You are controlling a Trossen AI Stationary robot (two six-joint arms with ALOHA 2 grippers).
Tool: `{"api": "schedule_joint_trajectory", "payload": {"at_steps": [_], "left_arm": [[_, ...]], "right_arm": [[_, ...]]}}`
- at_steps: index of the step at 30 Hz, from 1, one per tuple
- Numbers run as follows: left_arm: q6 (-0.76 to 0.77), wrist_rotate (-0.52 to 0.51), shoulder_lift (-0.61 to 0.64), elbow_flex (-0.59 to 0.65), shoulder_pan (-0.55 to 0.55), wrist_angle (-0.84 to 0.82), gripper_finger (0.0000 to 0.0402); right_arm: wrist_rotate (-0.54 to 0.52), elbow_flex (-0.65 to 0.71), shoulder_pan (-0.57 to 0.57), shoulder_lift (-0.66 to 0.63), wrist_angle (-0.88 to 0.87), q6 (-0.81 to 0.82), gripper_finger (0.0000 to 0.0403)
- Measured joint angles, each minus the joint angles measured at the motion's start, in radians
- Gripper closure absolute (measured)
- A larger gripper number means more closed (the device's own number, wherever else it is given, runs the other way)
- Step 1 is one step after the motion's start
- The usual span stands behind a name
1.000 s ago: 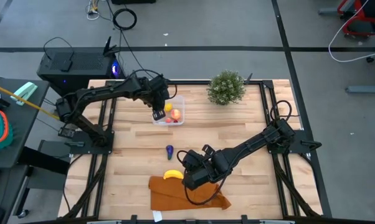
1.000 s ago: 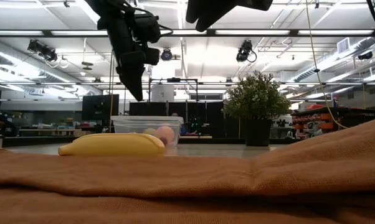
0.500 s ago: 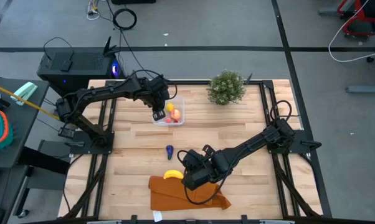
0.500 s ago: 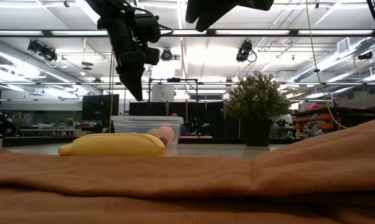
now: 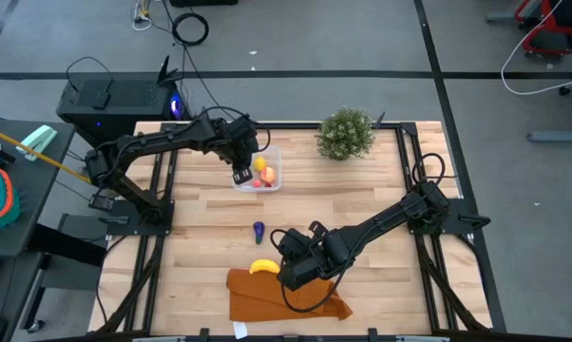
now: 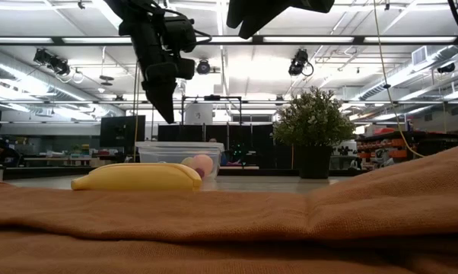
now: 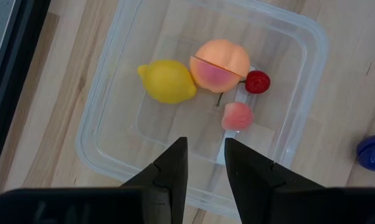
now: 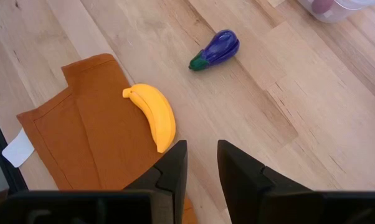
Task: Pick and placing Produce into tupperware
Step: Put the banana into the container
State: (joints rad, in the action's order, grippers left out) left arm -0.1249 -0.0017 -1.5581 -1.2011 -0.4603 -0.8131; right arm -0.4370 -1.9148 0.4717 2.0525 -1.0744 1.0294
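Above the tupperware (image 7: 106,87) my left gripper (image 7: 205,163) hangs with its fingers nearly together, a thin gap between them and nothing held. Inside the clear container I see the lemon (image 7: 167,81), the red-peach round fruit (image 7: 220,65), a tiny red piece (image 7: 258,81) and a small pink piece (image 7: 238,116), all lying close together on its floor. My right gripper (image 8: 197,163) hovers over the near part of the table (image 5: 381,190), its fingers also narrowly parted and empty. Below it the banana (image 8: 155,115) rests on the edge of the orange-brown cloth (image 8: 81,149), and the dark purple eggplant (image 8: 216,49) lies on bare wood beyond it. A green plant (image 5: 346,132) stands at the far side.
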Motion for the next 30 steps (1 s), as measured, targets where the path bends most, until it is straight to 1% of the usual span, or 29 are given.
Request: {"api": "schedule_joint_trajectory", "payload": {"at_steps": [5, 12, 15, 19, 21, 25, 27, 30], "left_arm": [[0.000, 0.000, 0.000, 0.000, 0.000, 0.000, 0.0291], [0.000, 0.000, 0.000, 0.000, 0.000, -0.002, 0.0285], [-0.008, 0.003, 0.000, -0.014, 0.011, -0.068, 0.0283], [-0.082, 0.004, 0.003, -0.104, 0.055, -0.246, 0.0285], [-0.096, 0.000, 0.003, -0.155, 0.084, -0.309, 0.0284], [-0.079, -0.003, 0.013, -0.257, 0.154, -0.361, 0.0277], [-0.065, -0.005, 0.016, -0.303, 0.195, -0.361, 0.0272], [-0.062, -0.003, 0.015, -0.355, 0.253, -0.396, 0.0264]], "right_arm": [[0.000, 0.000, 0.000, 0.000, 0.000, 0.000, 0.0308], [0.000, 0.000, 0.000, 0.000, 0.000, 0.000, 0.0308], [0.000, 0.000, 0.001, 0.000, 0.000, 0.000, 0.0308], [0.000, 0.000, 0.003, 0.000, 0.000, 0.000, 0.0308], [0.000, 0.000, 0.003, 0.000, -0.001, -0.002, 0.0308], [-0.004, 0.000, 0.002, 0.000, -0.002, -0.007, 0.0308], [-0.005, 0.000, 0.003, 0.000, -0.002, -0.008, 0.0308], [-0.004, 0.000, 0.008, 0.000, -0.003, -0.007, 0.0308]]}}
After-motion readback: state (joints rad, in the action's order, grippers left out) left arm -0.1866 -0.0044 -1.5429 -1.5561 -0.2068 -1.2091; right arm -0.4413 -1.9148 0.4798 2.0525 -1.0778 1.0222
